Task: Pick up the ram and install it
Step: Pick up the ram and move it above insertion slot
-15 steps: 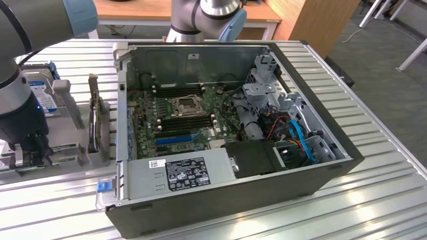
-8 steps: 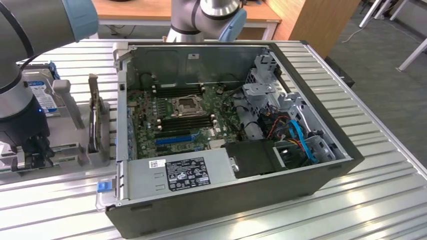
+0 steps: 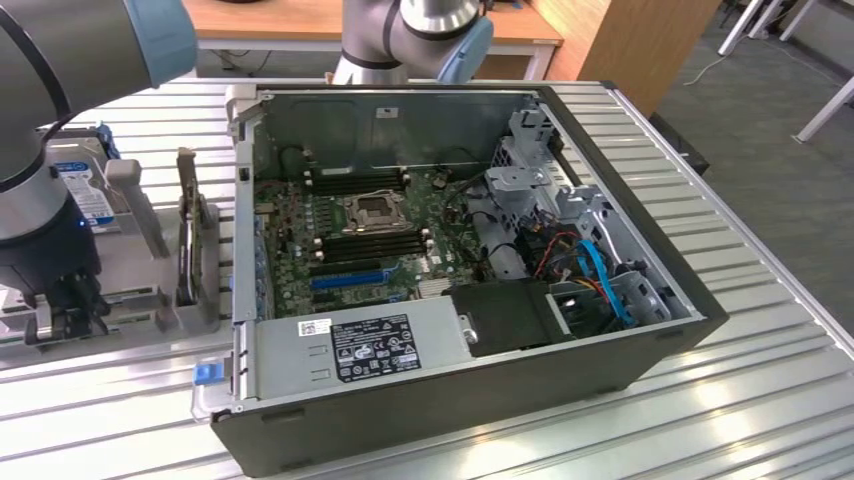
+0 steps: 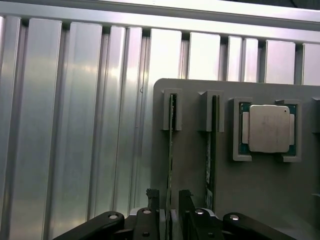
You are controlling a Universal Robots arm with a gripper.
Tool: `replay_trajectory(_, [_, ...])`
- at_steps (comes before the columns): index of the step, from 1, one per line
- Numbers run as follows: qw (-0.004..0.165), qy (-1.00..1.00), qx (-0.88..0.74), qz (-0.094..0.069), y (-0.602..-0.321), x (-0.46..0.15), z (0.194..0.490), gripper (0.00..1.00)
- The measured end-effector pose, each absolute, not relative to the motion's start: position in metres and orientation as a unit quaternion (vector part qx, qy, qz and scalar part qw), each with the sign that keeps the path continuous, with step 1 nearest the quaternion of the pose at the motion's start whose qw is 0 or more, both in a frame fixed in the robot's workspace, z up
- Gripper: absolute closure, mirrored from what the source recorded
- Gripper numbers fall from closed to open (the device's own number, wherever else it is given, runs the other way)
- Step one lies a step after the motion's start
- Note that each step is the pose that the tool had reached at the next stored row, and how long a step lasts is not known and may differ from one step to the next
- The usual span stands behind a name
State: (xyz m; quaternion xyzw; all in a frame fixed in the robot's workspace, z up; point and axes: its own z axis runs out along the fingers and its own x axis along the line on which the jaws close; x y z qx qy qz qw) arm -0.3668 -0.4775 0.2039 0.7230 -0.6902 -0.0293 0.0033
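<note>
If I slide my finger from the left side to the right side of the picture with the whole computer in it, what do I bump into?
The robot's hand → dark expansion card standing on its edge → green motherboard → blue cables.

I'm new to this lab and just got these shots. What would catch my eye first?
The open computer case sits in the middle of the exterior view, its green motherboard bare inside. In the wrist view the gripper hangs over a grey holder, open jaws either side of the ram standing on edge in its slot. A silver processor chip lies in a pocket beside a second stick.
</note>
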Motion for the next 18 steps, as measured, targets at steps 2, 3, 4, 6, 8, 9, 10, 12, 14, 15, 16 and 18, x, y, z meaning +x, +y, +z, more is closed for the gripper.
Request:
replay_trajectory(2, [0.003,-0.69,0.723,-0.03,-0.4775,-0.3668,0.2021,0.71])
replay_trajectory(3, [0.003,-0.69,0.723,-0.03,-0.4776,-0.3668,0.2013,0.71])
replay_trajectory(4, [0.003,-0.69,0.723,-0.03,-0.4776,-0.3668,0.2011,0.71])
replay_trajectory(6, [0.003,-0.69,0.723,-0.03,-0.4776,-0.3668,0.2012,0.71])
replay_trajectory(8, [0.003,-0.69,0.723,-0.03,-0.4776,-0.3668,0.2008,0.71])
replay_trajectory(9, [0.003,-0.69,0.723,-0.03,-0.4775,-0.3667,0.2,0.71])
replay_trajectory(10, [0.003,-0.69,0.723,-0.03,-0.4775,-0.3667,0.1992,0.71])
replay_trajectory(12, [0.003,-0.69,0.723,-0.03,-0.4776,-0.3668,0.198,0.71])
replay_trajectory(14, [0.003,-0.69,0.723,-0.03,-0.4776,-0.3668,0.1981,0.71])
replay_trajectory(15, [0.003,-0.69,0.723,-0.03,-0.4776,-0.3668,0.1981,0.71])
replay_trajectory(16, [0.003,-0.69,0.723,-0.03,-0.4776,-0.3668,0.198,0.71])
replay_trajectory(18, [0.003,-0.69,0.723,-0.03,-0.4776,-0.3668,0.198,0.71])
